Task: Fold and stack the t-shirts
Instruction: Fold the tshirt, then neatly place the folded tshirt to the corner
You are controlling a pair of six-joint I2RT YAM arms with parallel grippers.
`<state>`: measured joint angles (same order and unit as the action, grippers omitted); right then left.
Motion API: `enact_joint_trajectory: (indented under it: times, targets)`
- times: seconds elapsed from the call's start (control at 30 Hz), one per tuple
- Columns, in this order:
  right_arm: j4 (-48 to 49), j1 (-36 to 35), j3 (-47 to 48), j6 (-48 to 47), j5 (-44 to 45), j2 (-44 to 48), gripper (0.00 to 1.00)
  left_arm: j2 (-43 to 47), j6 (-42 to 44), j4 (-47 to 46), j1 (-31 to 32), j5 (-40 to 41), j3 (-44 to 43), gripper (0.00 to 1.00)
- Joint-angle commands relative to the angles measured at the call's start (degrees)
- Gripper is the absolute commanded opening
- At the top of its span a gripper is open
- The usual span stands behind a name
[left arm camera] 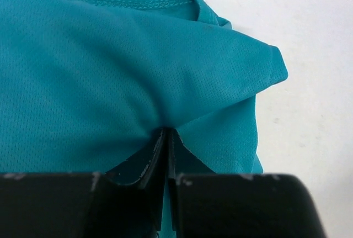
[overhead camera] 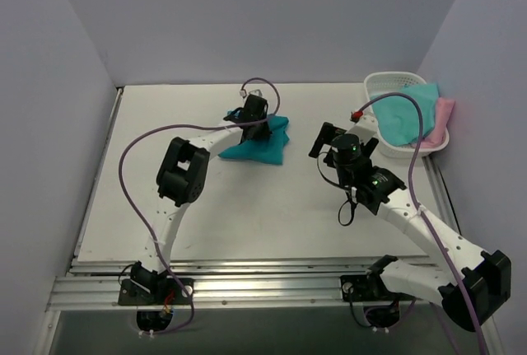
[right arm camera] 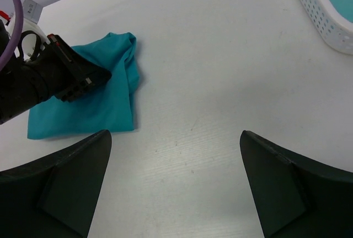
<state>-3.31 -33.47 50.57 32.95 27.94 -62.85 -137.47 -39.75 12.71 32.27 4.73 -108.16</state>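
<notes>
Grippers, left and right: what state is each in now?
Left gripper: shut on the deep teal cloth t-shirt.
Right gripper: open, holding nothing.

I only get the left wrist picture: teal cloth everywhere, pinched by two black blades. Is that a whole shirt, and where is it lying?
Observer: Yes, one crumpled teal t-shirt on a white table, near its far middle.
Operator: Any other shirts?
Observer: An aqua t-shirt and a pink t-shirt lie in a white basket at the far right corner.
Operator: What is the other arm doing?
Observer: The right jaws stand wide open and empty over bare table, between shirt and basket.
</notes>
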Motion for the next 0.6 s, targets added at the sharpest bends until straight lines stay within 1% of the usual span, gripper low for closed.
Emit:
enact_joint_trajectory:
  times: [0.0,0.03,0.07,0.1,0.13,0.17,0.2,0.27,0.33,0.37,0.43,0.47,0.5,0.53,0.57]
  targets:
    - [-1.8,-0.5,0.6,-0.1,2.4,2.9,0.98,1.4,5.0,9.6,-5.8,3.0,-4.3,0.14]
    - [-1.9,-0.5,0.6,0.0,2.2,3.2,0.98,0.3,8.1,12.4,-6.9,2.0,-7.0,0.14]
    - [-1.9,-0.5,0.6,0.1,2.1,3.5,0.98,-2.8,9.2,15.5,-7.8,1.7,-10.6,0.13]
    - [-2.0,-0.5,0.6,0.1,1.5,3.7,0.98,-4.5,10.5,21.7,-9.7,1.7,-18.4,0.12]
    - [-1.9,-0.5,0.6,0.2,1.2,3.9,0.98,-6.4,13.3,24.6,-10.6,1.7,-22.5,0.12]
    - [-1.9,-0.5,0.6,0.2,0.8,4.0,0.98,-10.1,14.3,27.2,-11.5,2.2,-26.4,0.11]
    - [-1.9,-0.5,0.7,0.2,0.4,4.0,0.98,-11.9,15.2,32.0,-13.4,2.9,-34.1,0.11]
    - [-2.3,-0.7,0.8,0.1,-0.6,4.2,0.98,-16.5,16.6,35.7,-15.5,3.7,-40.7,0.11]
    - [-3.0,-0.8,1.0,-0.2,-1.1,4.4,0.97,-18.1,17.0,36.9,-19.3,1.6,-45.3,0.11]
    - [-3.3,-0.9,1.0,-0.3,-1.2,4.9,0.97,-18.4,16.7,36.9,-20.6,1.0,-45.6,0.12]
    - [-4.0,-1.1,0.8,-0.8,-1.1,5.7,0.97,-17.4,16.0,34.2,-23.7,-2.6,-43.2,0.24]
    - [-3.9,-1.1,0.3,-1.0,-1.1,6.6,0.97,-15.3,15.9,30.9,-24.4,-4.4,-41.7,0.33]
    - [-3.7,-1.1,0.0,-1.2,-1.0,7.0,0.98,-14.0,16.3,29.7,-24.8,-6.2,-40.0,0.46]
    - [-3.4,-1.1,-1.1,-1.5,-0.9,7.7,0.97,-10.8,16.7,28.7,-24.7,-6.7,-37.4,0.72]
    - [-3.3,-1.1,-1.3,-1.6,-0.8,7.9,0.98,-8.7,17.1,26.7,-24.5,-6.8,-35.7,0.80]
